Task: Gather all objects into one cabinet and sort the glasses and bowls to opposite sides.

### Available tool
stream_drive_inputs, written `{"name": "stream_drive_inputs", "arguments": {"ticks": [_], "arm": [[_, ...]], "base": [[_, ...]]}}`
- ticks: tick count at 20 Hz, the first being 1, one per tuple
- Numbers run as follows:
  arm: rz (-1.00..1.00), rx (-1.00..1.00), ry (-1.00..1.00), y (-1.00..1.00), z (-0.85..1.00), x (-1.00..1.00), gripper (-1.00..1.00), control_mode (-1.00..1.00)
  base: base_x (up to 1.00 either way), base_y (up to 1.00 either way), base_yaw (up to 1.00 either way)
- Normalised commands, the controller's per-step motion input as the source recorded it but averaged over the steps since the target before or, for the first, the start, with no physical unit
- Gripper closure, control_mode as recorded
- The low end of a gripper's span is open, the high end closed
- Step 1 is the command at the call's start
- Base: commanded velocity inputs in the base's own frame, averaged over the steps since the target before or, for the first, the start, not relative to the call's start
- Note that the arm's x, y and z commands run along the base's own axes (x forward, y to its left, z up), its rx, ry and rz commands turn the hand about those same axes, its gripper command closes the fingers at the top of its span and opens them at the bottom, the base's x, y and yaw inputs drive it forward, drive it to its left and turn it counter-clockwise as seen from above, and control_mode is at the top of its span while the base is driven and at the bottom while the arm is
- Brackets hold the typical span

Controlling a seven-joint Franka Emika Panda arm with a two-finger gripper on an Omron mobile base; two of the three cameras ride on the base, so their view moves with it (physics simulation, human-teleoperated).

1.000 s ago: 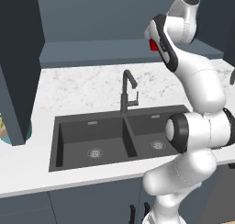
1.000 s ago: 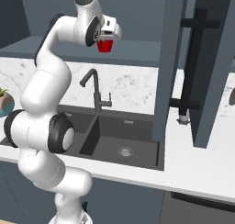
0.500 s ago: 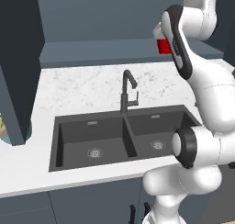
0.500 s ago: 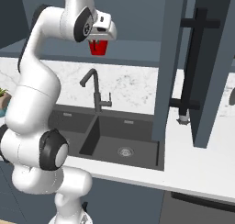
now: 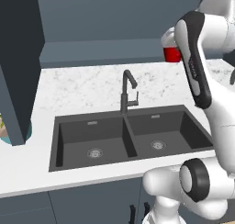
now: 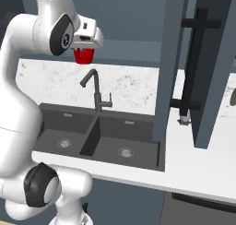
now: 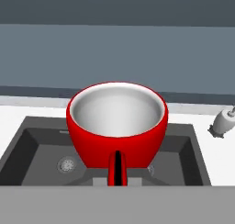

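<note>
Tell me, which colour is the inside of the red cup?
The red cup has a pale, whitish-grey inside; the hand view shows it best.

Glossy white rounded arm (image 6: 27, 72), dark joint bands, black joint caps, white hand (image 6: 86, 43)

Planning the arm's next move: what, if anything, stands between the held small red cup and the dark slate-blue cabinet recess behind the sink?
Nothing visible does. The gripper holds the small red cup above the black faucet, with open air ahead to the slate-blue cabinet recess.
</note>
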Motion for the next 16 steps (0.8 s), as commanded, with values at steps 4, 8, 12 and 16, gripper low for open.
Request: {"name": "stream_drive_inputs", "arguments": {"ticks": [4,8,12,16], "arm": [[0.05,0.0,0.0,0.38,-0.14,-0.91,1.0,-1.0],[0.06,0.0,-0.03,0.19,-0.52,-0.95,1.0,-1.0],[0.04,0.0,-0.04,0.04,-0.3,-0.99,1.0,-1.0],[0.05,0.0,-0.23,0.02,-0.38,-0.77,1.0,-1.0]], "base": [[0.0,0.0,0.0],[0.0,0.0,0.0],[0.0,0.0,0.0],[0.0,0.0,0.0]]}}
